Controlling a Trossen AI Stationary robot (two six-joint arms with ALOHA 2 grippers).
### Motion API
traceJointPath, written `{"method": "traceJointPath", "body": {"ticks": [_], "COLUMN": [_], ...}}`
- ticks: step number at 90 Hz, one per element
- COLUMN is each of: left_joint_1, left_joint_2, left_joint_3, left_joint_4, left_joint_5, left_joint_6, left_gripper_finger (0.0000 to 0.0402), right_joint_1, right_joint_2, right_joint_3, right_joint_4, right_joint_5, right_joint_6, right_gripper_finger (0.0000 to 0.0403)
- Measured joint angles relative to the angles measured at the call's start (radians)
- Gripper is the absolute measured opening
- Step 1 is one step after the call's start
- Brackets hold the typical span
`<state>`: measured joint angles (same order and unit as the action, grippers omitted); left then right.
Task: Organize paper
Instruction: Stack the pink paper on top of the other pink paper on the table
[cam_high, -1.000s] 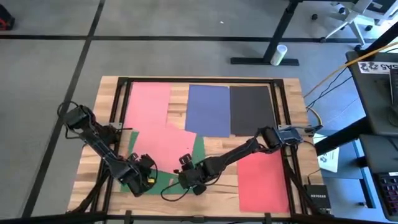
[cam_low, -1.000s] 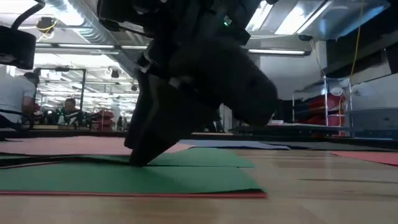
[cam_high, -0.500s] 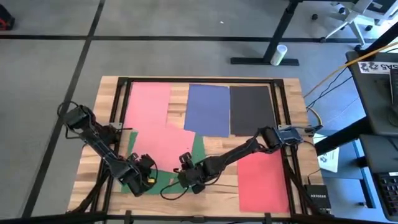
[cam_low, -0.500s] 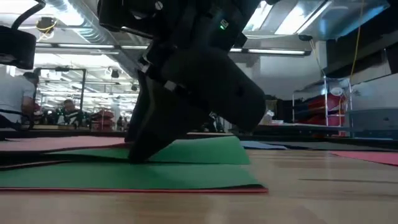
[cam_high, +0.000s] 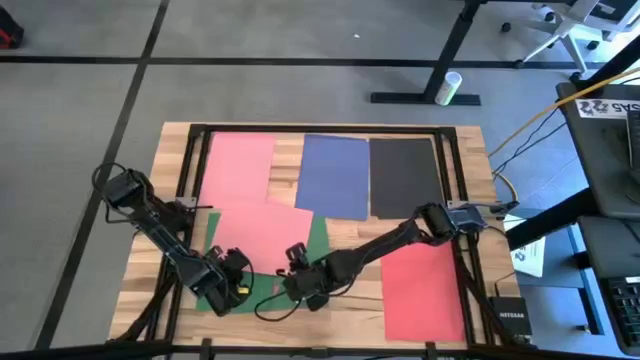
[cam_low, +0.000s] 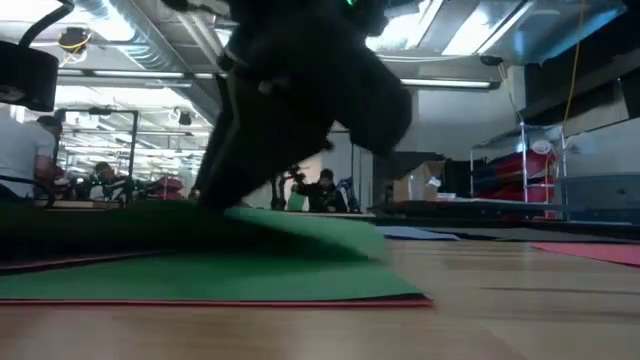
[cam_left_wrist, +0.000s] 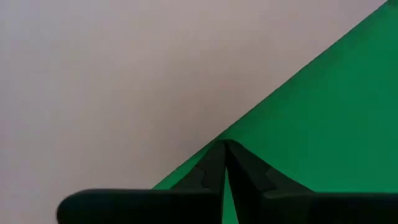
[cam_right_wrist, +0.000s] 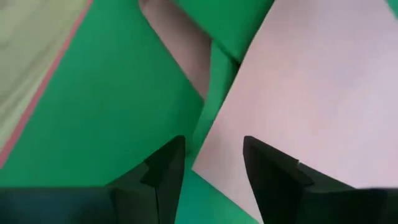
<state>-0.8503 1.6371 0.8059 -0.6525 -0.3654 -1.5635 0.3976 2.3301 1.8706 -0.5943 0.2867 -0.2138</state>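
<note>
Since a second ago, my right gripper (cam_high: 297, 283) has crept a little further over the green sheet (cam_high: 262, 289) toward my left gripper (cam_high: 228, 285), and in the low view a green edge that lay flat now rides up off the pile beneath the dark gripper body.

Right jaws stand parted in the right wrist view, straddling the corner of the tilted pink sheet (cam_right_wrist: 311, 93) where it overlaps the green sheet, with nothing clamped between them. Left jaws are pressed together, tips meeting at the line where pink covers green; whether they pinch a sheet I cannot tell.

Progress, as I judge it, is partial. Taking the green sheet as my landmark, 3 sheets lie squarely in a row across the table's far side from it: an upright pink sheet (cam_high: 238, 167), a blue sheet (cam_high: 334, 176) and a black sheet (cam_high: 404, 176). A red sheet (cam_high: 422, 292) lies flat beside the green one, under my right arm. The tilted pink sheet lies askew on top of the green sheet, so that pile is unsorted.

Both arms crowd this one pile, and the black frame rails (cam_high: 186, 180) bordering the table hem in the green sheet's edge.
</note>
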Motion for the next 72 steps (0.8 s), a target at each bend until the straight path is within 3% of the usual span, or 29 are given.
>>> {"method": "traceJointPath", "body": {"ticks": [50, 72], "left_joint_1": [0.0, 0.0], "left_joint_2": [0.0, 0.0], "left_joint_3": [0.0, 0.0], "left_joint_4": [0.018, 0.017], "left_joint_5": [0.001, 0.001], "left_joint_6": [0.015, 0.022], "left_gripper_finger": [0.0, 0.0], "right_joint_1": [-0.026, -0.033], "right_joint_2": [0.005, 0.006], "right_joint_3": [0.003, 0.003], "right_joint_4": [-0.062, -0.057], "right_joint_5": [-0.085, -0.069], "right_joint_6": [0.028, 0.056], "right_gripper_finger": [0.0154, 0.0154]}}
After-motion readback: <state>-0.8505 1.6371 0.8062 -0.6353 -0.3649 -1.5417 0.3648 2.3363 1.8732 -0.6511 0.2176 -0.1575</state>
